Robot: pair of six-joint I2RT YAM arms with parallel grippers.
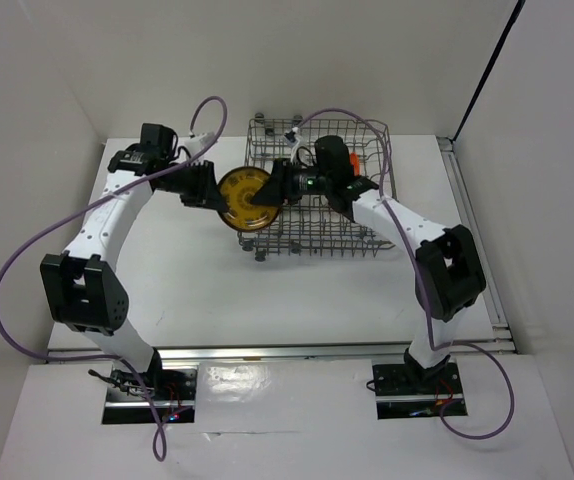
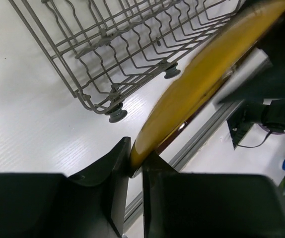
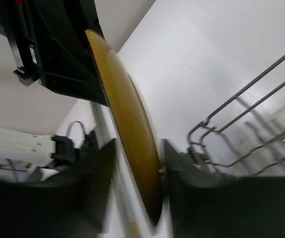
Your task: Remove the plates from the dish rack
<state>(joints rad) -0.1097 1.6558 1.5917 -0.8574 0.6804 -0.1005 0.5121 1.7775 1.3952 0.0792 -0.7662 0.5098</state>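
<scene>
Handover at the rack's 9 o'clock side: the amber-brown patterned plate [image 1: 242, 200] hangs off the bench [image 1: 187, 275], right at the left wall of the dish rack [image 1: 367, 238], with an end effector at each end of its width. My left end effector [image 1: 205, 190] sits at the plate's 9 o'clock, fingers closed on the rim, whose edge is wedged between them in the left wrist view. My right end effector [image 1: 273, 190] sits at the plate's 3 o'clock, a finger on either face. Despite the blur in the right wrist view, I can tell that it merely brackets, its fingers opening. The disc spans 9 to 3, arm to arm. White bench lies toward 7 o'clock, on the left arm's side, so I judge the left arm the one to carry the plate off, now that the right lets go.
</scene>
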